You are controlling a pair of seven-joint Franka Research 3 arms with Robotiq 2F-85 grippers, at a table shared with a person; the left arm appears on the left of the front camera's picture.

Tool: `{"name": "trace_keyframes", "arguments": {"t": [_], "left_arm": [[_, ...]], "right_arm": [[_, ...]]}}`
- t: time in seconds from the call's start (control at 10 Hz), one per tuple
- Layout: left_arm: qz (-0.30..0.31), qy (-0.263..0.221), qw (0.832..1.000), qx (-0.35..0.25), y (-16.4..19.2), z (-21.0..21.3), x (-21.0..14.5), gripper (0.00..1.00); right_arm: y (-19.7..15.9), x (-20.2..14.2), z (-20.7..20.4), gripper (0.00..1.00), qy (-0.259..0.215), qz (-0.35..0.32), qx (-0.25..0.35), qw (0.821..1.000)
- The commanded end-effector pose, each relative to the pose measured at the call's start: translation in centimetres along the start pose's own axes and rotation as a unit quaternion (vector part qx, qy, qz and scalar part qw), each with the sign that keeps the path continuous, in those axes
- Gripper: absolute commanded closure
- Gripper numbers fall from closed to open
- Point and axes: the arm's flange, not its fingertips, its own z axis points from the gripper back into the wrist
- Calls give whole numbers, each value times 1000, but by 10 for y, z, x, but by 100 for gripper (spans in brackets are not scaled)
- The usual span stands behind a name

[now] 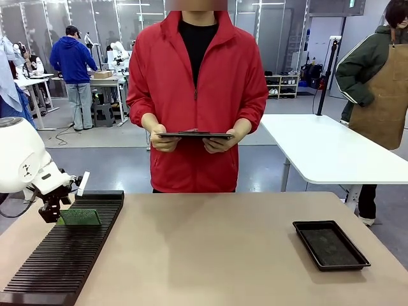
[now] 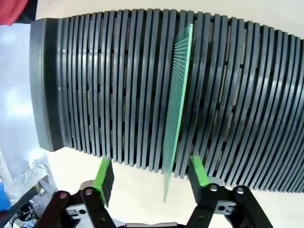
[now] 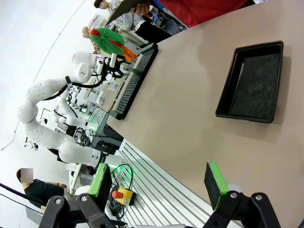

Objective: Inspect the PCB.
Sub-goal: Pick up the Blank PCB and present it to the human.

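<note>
The PCB point(image 1: 80, 217) is a thin green board standing on edge in a slot of the black slotted rack point(image 1: 64, 255) at the table's left. In the left wrist view the PCB point(image 2: 178, 109) appears edge-on between my left gripper's green pads point(image 2: 103, 173). It is nearer the right-hand pad, and neither pad touches it. My left gripper point(image 2: 151, 173) is open around the board's near end, and in the front view the left gripper point(image 1: 56, 215) sits just left of the board. My right gripper point(image 3: 157, 183) is open and empty, high above the table's near edge.
A shallow black tray point(image 1: 330, 244) lies at the table's right, also seen as the tray point(image 3: 251, 80) in the right wrist view. A person in a red jacket stands at the far side holding a dark tablet point(image 1: 194, 135) in both hands.
</note>
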Motion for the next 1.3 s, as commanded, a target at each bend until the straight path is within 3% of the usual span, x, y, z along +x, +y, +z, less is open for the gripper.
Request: {"name": "trace_keyframes", "arguments": {"t": [0.0,0.1,0.2,0.4,1.0,1.2], "left_arm": [[-3,4,1000,-18,1,2,-1,100],[-3,6,1000,-21,0,2,-2,100],[4,-3,999,-32,0,0,-2,80],[1,-13,999,-43,-2,0,-2,100],[7,-27,997,-68,2,7,-4,100],[37,-34,997,-60,4,49,-8,100]], "right_arm": [[0,1,1,0,-5,9,3,1000],[0,1,1,0,-5,9,3,1000],[0,1,1,0,-5,9,3,1000],[0,1,1,0,-5,9,3,1000],[0,1,1,0,-5,9,3,1000],[0,1,1,0,-5,9,3,1000]]}}
